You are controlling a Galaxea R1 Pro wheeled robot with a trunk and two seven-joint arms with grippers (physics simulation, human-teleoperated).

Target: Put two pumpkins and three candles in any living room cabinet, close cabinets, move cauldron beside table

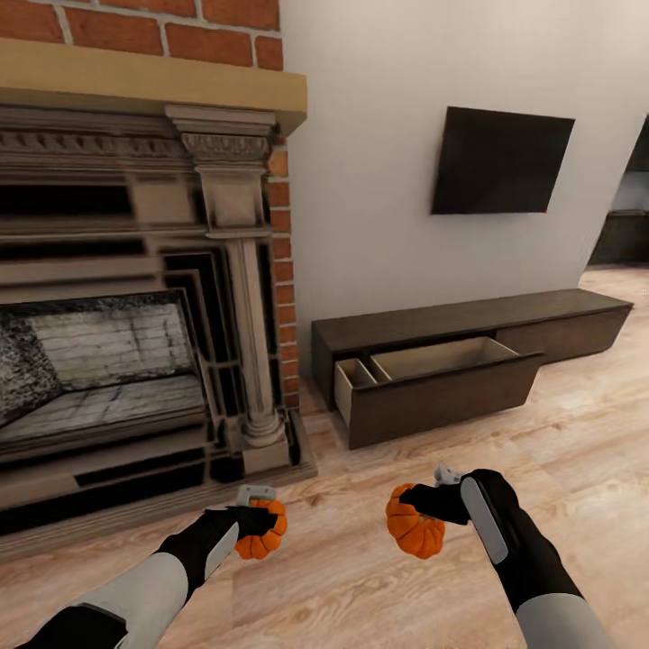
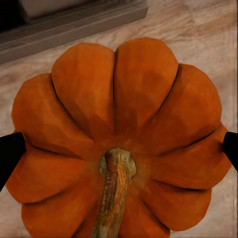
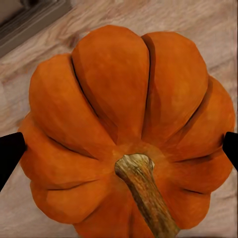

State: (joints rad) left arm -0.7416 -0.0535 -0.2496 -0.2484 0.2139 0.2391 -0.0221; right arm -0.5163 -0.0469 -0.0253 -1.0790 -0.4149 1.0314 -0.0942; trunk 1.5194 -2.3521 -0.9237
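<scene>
Head view: the left gripper (image 1: 257, 523) pinches a pumpkin (image 1: 262, 534) above the wood floor (image 1: 361, 577), just in front of the fireplace's stone hearth step (image 1: 162, 509). The right gripper (image 1: 431, 505) pinches the second pumpkin (image 1: 415, 525), also held over the floor, near the first one but apart from it. Both arms reach forward from the lower edge of the picture.

Ahead, against the pale wall (image 1: 379, 180), stands the long, low dark-brown cabinet (image 1: 469, 317). Its drawer (image 1: 433, 374) at the end nearest the fireplace (image 1: 117, 297) is pulled out, showing a pale interior split into a narrow compartment and a wide one; nothing can be seen lying in either. The front beside it, toward the far end, sits flush. A dark screen (image 1: 500, 160) hangs on the wall above the cabinet. Brick (image 1: 162, 27) and a tan mantel (image 1: 153, 81) top the fireplace.

Left wrist view: the pumpkin (image 2: 119, 134) sits stem toward the camera, with a black fingertip (image 2: 10, 153) pressed against each of its two sides; floor and the hearth step lie behind it.

Right wrist view: the other pumpkin (image 3: 129, 134) shows the same way, its stem (image 3: 144, 191) slanting toward the camera, and a black fingertip (image 3: 10, 153) touches each flank.
</scene>
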